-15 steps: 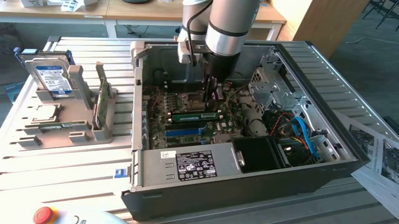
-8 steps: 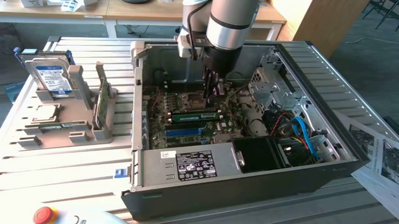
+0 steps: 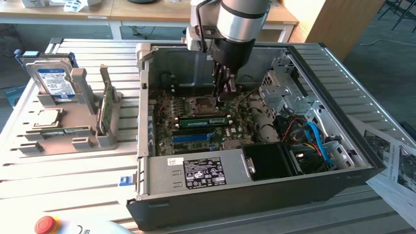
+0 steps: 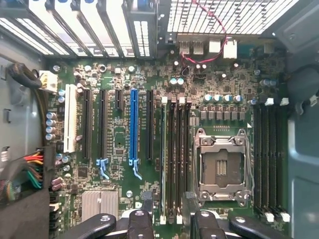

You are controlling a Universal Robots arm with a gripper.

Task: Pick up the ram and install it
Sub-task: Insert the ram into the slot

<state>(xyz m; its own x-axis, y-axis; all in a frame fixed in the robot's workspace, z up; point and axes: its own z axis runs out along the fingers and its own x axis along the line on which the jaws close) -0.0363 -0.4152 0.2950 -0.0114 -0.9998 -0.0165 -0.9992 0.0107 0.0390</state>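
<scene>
A green ram stick (image 3: 202, 121) stands on edge in a slot of the motherboard (image 3: 188, 139) inside the open computer case. The wrist view shows it edge-on as a thin pale green line (image 4: 163, 159) in the slot beside three empty black slots. My gripper (image 3: 224, 90) hangs inside the case just above that row of slots, next to the empty processor socket (image 4: 222, 172). It is open: the fingers (image 4: 147, 209) stand apart over the ram slots with nothing between them. A second green stick (image 3: 106, 105) stands upright in the grey holder at the exterior view's left.
The grey holder (image 3: 71, 136) also carries a blue-labelled hard drive (image 3: 53, 80) and a square silver processor (image 3: 47, 118). Case walls, the drive cage (image 3: 283, 90) and cables (image 3: 315, 139) ring the board. A red stop button (image 3: 47, 223) sits at the front; papers (image 3: 396, 165) lie at the right.
</scene>
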